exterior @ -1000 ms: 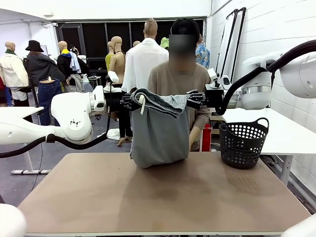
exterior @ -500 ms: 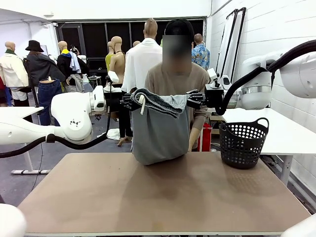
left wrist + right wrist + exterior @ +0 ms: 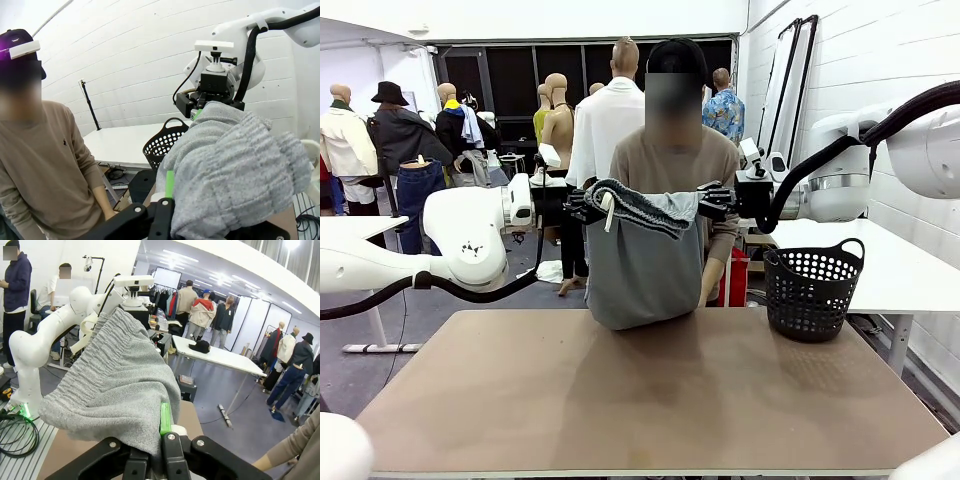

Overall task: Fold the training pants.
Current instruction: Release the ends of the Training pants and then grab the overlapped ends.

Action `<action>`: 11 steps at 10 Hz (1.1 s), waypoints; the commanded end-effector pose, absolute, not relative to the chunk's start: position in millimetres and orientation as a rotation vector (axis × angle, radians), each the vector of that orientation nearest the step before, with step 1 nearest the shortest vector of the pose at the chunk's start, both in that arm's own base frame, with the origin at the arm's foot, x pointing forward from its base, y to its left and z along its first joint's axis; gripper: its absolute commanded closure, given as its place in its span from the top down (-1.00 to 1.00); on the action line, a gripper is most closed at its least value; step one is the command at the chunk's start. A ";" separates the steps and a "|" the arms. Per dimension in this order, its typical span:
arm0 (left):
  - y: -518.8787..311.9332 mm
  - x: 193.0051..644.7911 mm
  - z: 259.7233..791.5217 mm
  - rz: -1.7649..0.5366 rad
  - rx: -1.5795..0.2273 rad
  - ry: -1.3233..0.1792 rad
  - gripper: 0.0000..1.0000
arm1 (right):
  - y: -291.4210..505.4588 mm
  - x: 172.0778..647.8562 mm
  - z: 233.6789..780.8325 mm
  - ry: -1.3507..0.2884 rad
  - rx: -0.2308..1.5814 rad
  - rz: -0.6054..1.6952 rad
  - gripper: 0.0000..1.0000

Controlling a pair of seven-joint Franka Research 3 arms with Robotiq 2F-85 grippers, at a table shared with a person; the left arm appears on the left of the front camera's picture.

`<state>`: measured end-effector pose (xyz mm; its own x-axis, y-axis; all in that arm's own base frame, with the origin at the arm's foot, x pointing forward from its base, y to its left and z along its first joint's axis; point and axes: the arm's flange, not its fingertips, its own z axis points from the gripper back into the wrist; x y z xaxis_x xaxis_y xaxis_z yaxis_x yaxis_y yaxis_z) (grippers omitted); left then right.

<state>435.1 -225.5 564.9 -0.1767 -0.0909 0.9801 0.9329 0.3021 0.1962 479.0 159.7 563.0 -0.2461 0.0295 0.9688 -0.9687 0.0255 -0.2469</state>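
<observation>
The light grey training pants [image 3: 642, 268] hang folded in the air over the table's far edge, and their lower end is just above the tabletop. My left gripper [image 3: 582, 207] is shut on the left end of the gathered waistband. My right gripper [image 3: 713, 200] is shut on the right end, at the same height. A white drawstring [image 3: 608, 212] dangles near the left grip. In the left wrist view the ribbed grey cloth [image 3: 235, 170] bulges over a green pad [image 3: 170, 184]. The right wrist view shows the same cloth [image 3: 120, 375] clamped at a green pad [image 3: 165, 418].
A person in a tan sweater [image 3: 672, 160] stands right behind the hanging pants at the far side. A black perforated basket [image 3: 812, 290] stands on the table's far right corner. The brown tabletop [image 3: 650, 400] lies bare toward me.
The lower edge of the hanging pants has risen slightly off the table. The person has shifted a little to the left. Both grips hold the same places.
</observation>
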 end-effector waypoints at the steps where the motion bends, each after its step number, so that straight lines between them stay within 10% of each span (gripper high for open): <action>1: -227.3 434.2 565.7 -1.112 -0.823 -1.447 -1.00 | 160.2 478.3 565.1 -1.387 1.042 1.377 -1.00; 11: -227.3 434.2 565.7 -1.112 -0.823 -1.447 -1.00 | 160.2 478.3 565.1 -1.387 1.042 1.377 -1.00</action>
